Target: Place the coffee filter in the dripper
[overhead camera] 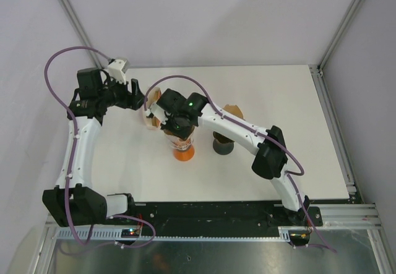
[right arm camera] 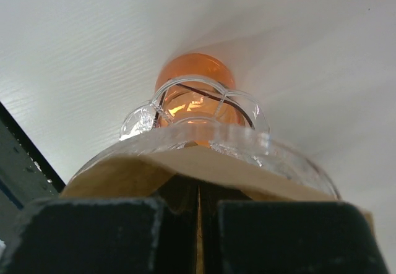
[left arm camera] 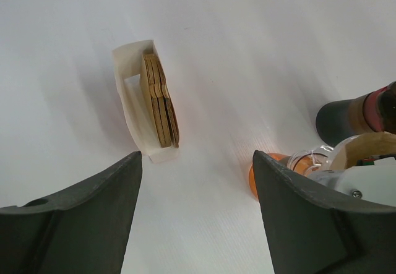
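The right claw is closed flat on the top edge of the coffee filter, the brown paper pinched between its two dark fingers. In the right wrist view the filter hangs directly over the dripper. Its lower part meets the clear glass rim, though I cannot tell how deep it sits inside. In the top view the right claw covers the dripper's mouth, and the orange foot of the dripper shows at its 6 o'clock.

At 3 o'clock from the dripper stands a dark vessel. At 10 o'clock is the white holder with its stack of spare filters. Beyond that hovers the left claw, jaws wide apart and empty.

By my reading the carry is done and the filter is at the mouth. What remains is seating it in the cone and letting go.
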Available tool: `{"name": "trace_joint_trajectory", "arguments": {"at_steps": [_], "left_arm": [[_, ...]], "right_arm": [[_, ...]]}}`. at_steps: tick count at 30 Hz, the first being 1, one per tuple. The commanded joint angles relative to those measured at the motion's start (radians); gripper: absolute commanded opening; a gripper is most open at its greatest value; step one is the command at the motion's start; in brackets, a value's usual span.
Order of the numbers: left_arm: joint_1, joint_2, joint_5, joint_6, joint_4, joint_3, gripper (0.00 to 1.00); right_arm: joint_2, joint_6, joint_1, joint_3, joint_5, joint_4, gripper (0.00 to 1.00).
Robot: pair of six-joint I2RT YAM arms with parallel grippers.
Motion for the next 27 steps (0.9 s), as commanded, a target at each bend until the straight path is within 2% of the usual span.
{"name": "trace_joint_trajectory", "arguments": {"at_steps": [1, 8, 10, 14, 16, 27], "left_arm": [[0.01, 0.001, 0.026, 0.025, 0.021, -0.005, 0.77], [0.01, 0.006, 0.03, 0.022, 0.021, -0.005, 0.77], [0.01, 0.006, 0.033, 0.022, 0.021, -0.003, 0.77], [0.01, 0.005, 0.032, 0.022, 0.021, 0.0, 0.77], [0.01, 0.006, 0.033, 0.022, 0.022, 0.0, 0.77], [0.01, 0.011, 0.049, 0.013, 0.021, 0.002, 0.77]], "right_arm": [[0.019, 0.001, 0.001, 0.045, 0.01, -0.025, 0.0], [0.015, -0.007, 0.001, 0.109, 0.026, -0.039, 0.0], [0.001, -0.011, 0.002, 0.12, 0.048, -0.031, 0.05], [-0.032, -0.022, 0.002, 0.12, 0.086, -0.016, 0.23], [-0.047, -0.029, 0.003, 0.12, 0.09, -0.011, 0.29], [-0.11, -0.044, 0.012, 0.125, 0.122, 0.02, 0.46]]}}
